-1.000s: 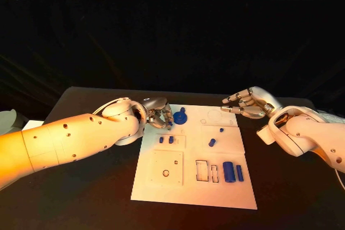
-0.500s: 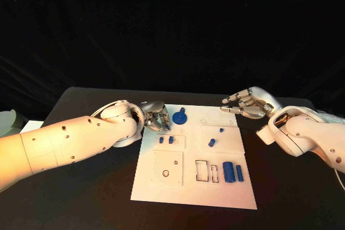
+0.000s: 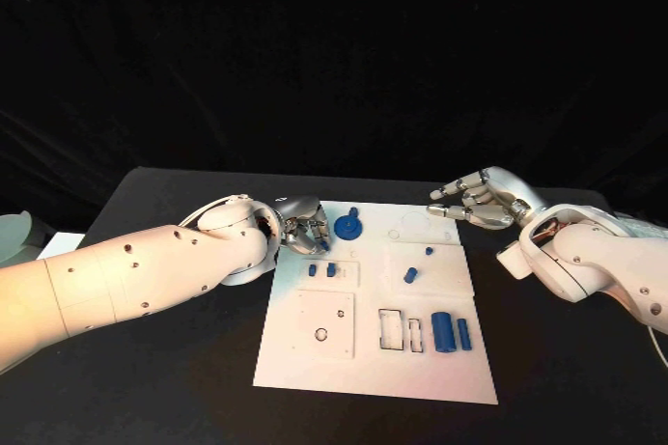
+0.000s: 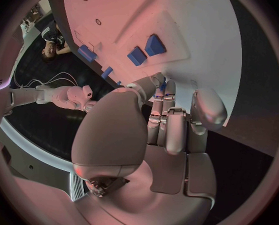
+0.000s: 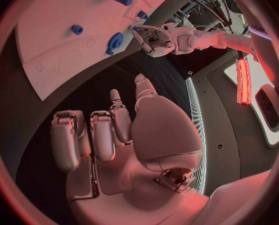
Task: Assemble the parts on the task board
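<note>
Head view, long blue cylinder (image 3: 441, 331) on task board (image 3: 369, 373), lengthwise toward robot

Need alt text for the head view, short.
A white task board lies on a black table with small blue parts on it. The left hand hovers at its far left corner; the right hand hovers, fingers curled, beyond its far right corner.

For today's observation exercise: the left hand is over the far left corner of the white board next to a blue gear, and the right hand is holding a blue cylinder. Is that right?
Not quite. The right hand holds nothing; the right wrist view shows its fingers curled over bare table. The left hand is indeed at the far left corner of the white board, beside the blue gear; the blue cylinder lies on the board.
</note>
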